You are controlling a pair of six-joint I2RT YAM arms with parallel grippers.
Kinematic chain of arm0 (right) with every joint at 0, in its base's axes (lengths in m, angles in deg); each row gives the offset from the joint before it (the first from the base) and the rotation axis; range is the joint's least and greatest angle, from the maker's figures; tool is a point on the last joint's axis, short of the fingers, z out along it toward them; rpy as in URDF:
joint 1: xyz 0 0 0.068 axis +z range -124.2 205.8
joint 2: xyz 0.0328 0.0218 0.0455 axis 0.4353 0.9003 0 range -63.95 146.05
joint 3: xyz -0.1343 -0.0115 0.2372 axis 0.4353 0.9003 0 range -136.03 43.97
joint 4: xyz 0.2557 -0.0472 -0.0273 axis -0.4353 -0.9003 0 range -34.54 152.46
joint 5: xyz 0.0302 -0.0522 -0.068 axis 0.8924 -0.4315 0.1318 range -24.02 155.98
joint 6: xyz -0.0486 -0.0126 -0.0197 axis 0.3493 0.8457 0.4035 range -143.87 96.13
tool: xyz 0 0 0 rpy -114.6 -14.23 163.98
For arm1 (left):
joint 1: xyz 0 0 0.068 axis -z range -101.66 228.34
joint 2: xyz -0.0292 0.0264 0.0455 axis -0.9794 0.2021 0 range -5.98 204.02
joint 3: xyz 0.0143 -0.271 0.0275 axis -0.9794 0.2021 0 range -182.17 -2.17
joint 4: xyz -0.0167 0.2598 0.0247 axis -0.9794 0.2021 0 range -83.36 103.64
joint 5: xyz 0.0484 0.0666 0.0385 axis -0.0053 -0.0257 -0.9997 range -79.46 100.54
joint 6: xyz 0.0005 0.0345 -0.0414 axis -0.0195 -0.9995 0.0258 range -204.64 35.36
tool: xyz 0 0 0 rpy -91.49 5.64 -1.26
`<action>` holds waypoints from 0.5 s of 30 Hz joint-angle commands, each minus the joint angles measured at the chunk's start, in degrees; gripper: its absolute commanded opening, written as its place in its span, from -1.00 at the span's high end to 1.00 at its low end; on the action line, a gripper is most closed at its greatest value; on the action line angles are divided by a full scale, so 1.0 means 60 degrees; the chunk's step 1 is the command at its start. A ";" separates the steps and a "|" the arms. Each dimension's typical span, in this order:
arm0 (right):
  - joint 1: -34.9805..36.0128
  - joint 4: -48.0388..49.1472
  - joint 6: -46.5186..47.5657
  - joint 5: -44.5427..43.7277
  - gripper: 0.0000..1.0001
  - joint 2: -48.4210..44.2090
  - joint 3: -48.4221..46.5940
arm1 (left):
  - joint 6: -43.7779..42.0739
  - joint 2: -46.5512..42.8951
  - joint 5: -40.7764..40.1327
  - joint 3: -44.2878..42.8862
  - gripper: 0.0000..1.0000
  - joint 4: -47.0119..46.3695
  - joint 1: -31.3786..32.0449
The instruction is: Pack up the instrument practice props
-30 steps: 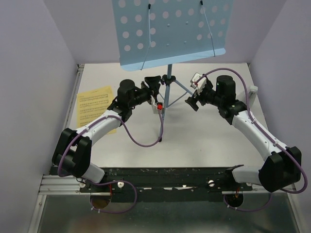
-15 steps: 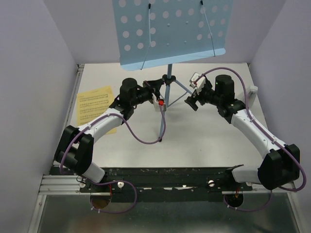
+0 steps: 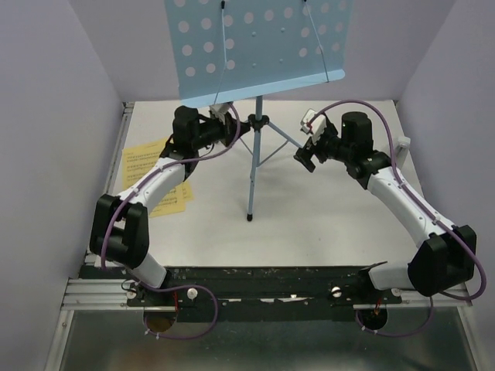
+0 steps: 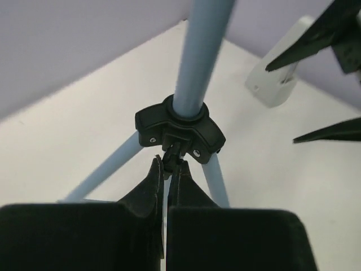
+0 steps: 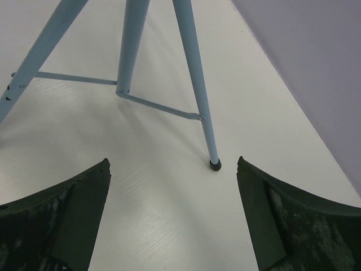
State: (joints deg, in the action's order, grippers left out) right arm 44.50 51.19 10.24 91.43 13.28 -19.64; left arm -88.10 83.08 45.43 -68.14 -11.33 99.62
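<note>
Music stand [image 3: 254, 166] stands upright near the middle of the far edge of the worktop [image 3: 325, 224], with its perforated light-blue desk tilted above the tripod and one leg reaching toward the centre.

Left gripper [image 3: 226, 126] sits just left of the pole, under the desk's lower edge. In its wrist view the fingers [image 4: 152, 186] are drawn almost together and pinch the small black joint directly beneath the black collar [image 4: 179, 127] where the legs meet, so it is in contact with the stand.

Right gripper [image 3: 303, 158] is just right of the tripod and spread wide, holding nothing. Its wrist view shows a rubber-tipped foot [image 5: 215, 164] on the surface between and beyond the fingers, untouched.

Sheet-music pages [image 3: 147, 166] lie flat at the left edge. Whitish plastic piece [image 3: 402, 147] rests at the right edge, toward the far corner and well apart from both grippers.
</note>
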 commanded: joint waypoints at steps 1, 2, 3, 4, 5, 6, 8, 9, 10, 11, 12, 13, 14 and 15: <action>0.0004 -0.0831 -0.0001 -0.0257 -0.99 0.0282 -0.0588 | 0.8937 0.0611 0.1245 0.0521 1.00 -0.2538 -0.0764; 0.0018 -0.0919 -0.0016 -0.0272 -1.00 0.0326 -0.0647 | 0.9203 0.0568 0.1216 0.0667 1.00 -0.2787 -0.0691; 0.0018 -0.1036 -0.0030 -0.0272 -1.00 0.0355 -0.0749 | 0.9495 0.0611 0.1230 0.0654 1.00 -0.2920 -0.0646; 0.0018 -0.1153 -0.0045 -0.0287 -1.00 0.0414 -0.0837 | 0.9803 0.0713 0.1346 0.0596 1.00 -0.3096 -0.0660; 0.0018 -0.1299 -0.0059 -0.0301 -1.00 0.0458 -0.0954 | 1.0023 0.0815 0.1521 0.0479 1.00 -0.3286 -0.0704; 0.0004 -0.1373 -0.0089 -0.0316 -0.99 0.0502 -0.1028 | 1.0417 0.0947 0.1654 0.0348 1.00 -0.3404 -0.0762; 0.0018 -0.1549 -0.0074 -0.0404 -1.00 0.0561 -0.1130 | 1.1339 0.1356 0.1830 0.0040 1.00 -0.3376 -0.0967; 0.0018 -0.1651 -0.0074 -0.0433 -0.99 0.0604 -0.1218 | 1.1852 0.1547 0.1903 -0.0150 1.00 -0.3216 -0.1113; 0.0004 -0.1696 -0.0103 -0.0462 -1.00 0.0634 -0.1277 | 1.2422 0.1766 0.1991 -0.0355 1.00 -0.2765 -0.1231; 0.0018 -0.1740 -0.0089 -0.0448 -0.99 0.0648 -0.1321 | 1.2877 0.2030 0.2137 -0.0705 1.00 -0.2050 -0.1319; 0.0018 -0.1769 -0.0118 -0.0434 -1.00 0.0649 -0.1350 | 1.3448 0.2177 0.2327 -0.0897 1.00 -0.1724 -0.1436; 0.0018 -0.1784 -0.0104 -0.0404 -0.99 0.0649 -0.1365 | 1.4251 0.2295 0.2459 -0.0928 1.00 -0.1735 -0.1509; 0.0018 -0.1784 -0.0104 -0.0375 -0.99 0.0620 -0.1365 | 1.4912 0.2325 0.2591 -0.1044 1.00 -0.1315 -0.1554; 0.0018 -0.1784 -0.0089 -0.0346 -1.00 0.0576 -0.1365 | 1.5832 0.2282 0.2607 -0.1089 1.00 -0.0948 -0.1569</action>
State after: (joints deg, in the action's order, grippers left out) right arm 44.50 42.82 10.18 89.97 16.65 -26.04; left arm -16.24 94.97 57.65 -71.70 -25.08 91.42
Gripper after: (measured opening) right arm 0.997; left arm 0.036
